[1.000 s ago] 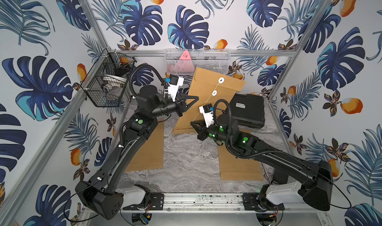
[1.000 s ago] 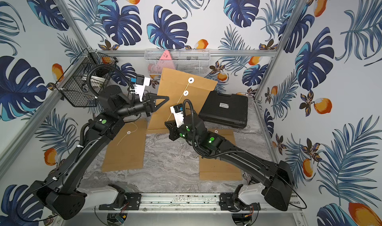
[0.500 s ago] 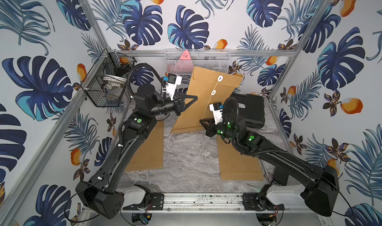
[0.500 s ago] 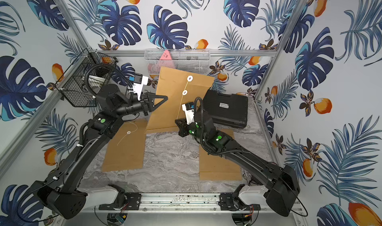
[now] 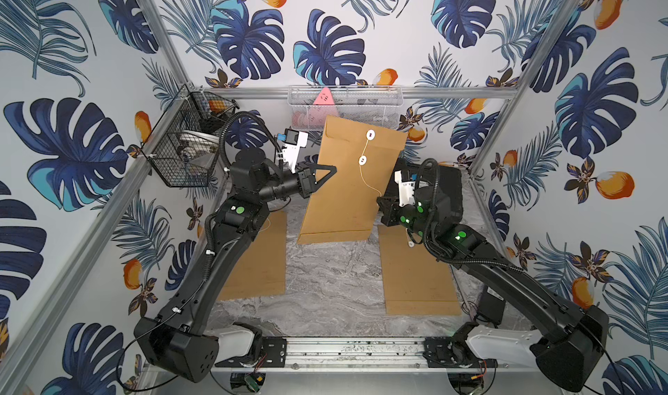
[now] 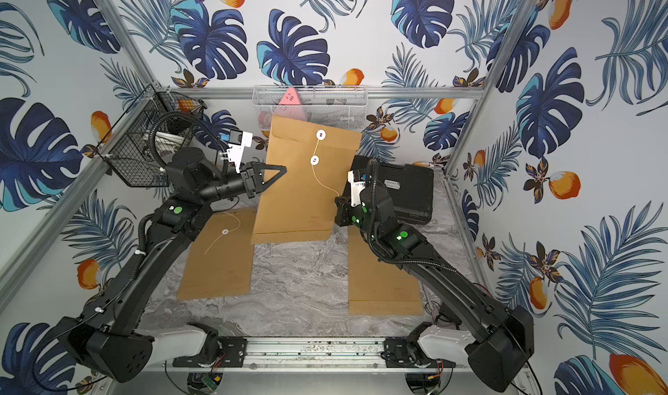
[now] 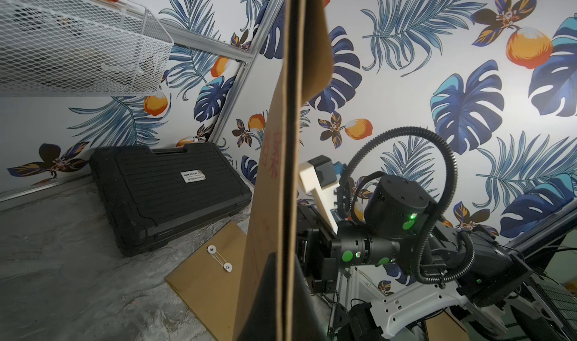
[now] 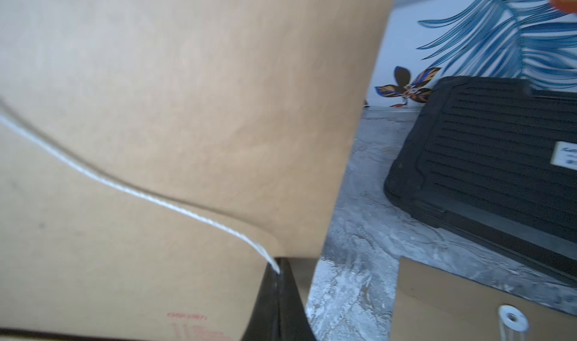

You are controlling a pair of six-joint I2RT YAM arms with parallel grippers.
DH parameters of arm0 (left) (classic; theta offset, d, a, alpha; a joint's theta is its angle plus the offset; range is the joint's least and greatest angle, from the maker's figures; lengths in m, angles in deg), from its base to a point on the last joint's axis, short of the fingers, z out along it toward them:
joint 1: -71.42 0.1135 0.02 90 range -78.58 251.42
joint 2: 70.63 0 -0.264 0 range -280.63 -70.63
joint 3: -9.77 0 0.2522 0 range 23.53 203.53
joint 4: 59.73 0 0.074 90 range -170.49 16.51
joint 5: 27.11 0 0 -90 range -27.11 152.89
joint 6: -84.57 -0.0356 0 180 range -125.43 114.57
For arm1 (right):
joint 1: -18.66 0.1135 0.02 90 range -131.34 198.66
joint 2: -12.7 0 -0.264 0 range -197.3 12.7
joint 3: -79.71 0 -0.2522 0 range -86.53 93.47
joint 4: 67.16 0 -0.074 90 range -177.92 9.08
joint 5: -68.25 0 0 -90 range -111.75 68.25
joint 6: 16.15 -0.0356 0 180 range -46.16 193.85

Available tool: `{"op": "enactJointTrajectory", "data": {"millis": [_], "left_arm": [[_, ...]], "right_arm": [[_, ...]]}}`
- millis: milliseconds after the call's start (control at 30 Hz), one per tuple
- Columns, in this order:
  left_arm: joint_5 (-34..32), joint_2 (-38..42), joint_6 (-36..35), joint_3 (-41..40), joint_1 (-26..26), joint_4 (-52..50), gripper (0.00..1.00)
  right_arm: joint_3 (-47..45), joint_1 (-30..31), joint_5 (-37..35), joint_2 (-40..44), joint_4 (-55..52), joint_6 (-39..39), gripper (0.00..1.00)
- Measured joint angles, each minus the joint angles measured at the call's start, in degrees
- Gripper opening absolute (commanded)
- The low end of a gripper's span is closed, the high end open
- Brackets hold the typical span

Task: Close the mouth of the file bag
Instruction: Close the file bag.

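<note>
The left claw (image 5: pixel 330 169) pinches the brown file bag (image 5: pixel 343 198); the right claw (image 8: pixel 278 280) pinches its white string (image 8: pixel 175 203); a grey marble table (image 5: pixel 325 288) lies below both; leafy walls (image 5: pixel 415 20) stand around.

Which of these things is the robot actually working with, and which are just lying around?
In the job:
- lifted file bag, with its upper disc and lower disc
- white string
- left claw, pinching the bag's edge
- right claw, pinching the string

Lying about:
- flat file bag
- second flat file bag
- black tool case
- black wire basket
- white mesh basket
- pink triangular piece
</note>
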Motion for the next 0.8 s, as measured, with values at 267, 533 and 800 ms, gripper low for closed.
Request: {"op": "enactJointTrajectory", "data": {"millis": [267,533,800], "left_arm": [[0.3,0.3,1.9,-2.5,0.2,-0.5,0.00],[1.4,1.1,4.1,-6.7,0.3,-0.5,0.00],[2.8,2.3,6.0,-9.3,0.3,1.0,0.00]], "right_arm": [[4.4,-0.4,-11.7,0.3,-4.7,3.8,0.00],[9.0,1.5,-19.7,-0.8,-6.1,9.7,0.00],[11.0,3.2,-28.5,-3.1,-6.4,16.4,0.00]]}}
